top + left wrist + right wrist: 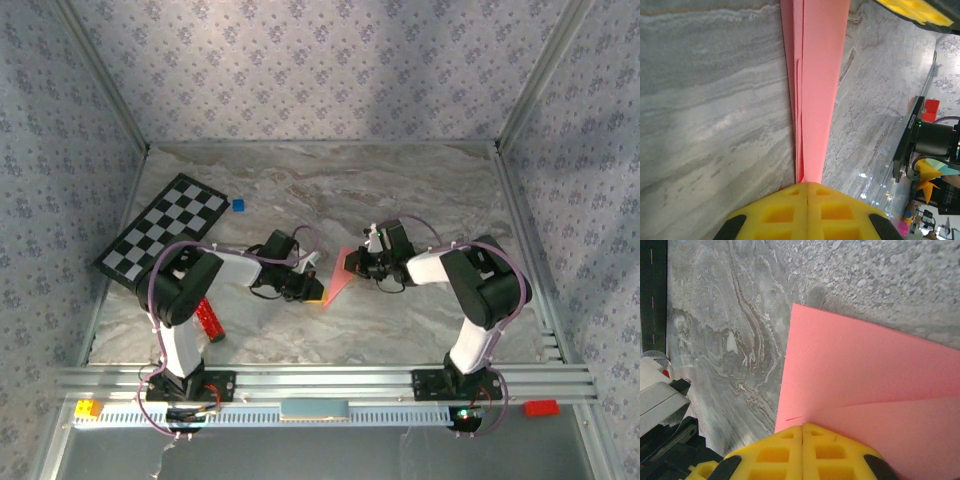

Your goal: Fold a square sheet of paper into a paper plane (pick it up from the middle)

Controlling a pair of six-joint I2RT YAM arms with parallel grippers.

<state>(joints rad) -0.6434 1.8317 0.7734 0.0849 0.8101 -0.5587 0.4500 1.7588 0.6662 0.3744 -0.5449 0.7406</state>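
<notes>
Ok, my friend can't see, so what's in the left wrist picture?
A closed yellow tool pinches the end of a long, narrow strip of folded pink paper, which runs straight up the picture over a grey marble table.

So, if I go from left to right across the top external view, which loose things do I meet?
yellow block on the front rail → checkerboard → red object by the left arm → blue cube → folded pink paper → red block on the front rail

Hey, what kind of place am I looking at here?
Probably a robotics lab test cell: a left arm and right arm bolted to an aluminium rail, patterned walls boxing in a marble-look table, and a checkerboard.
</notes>
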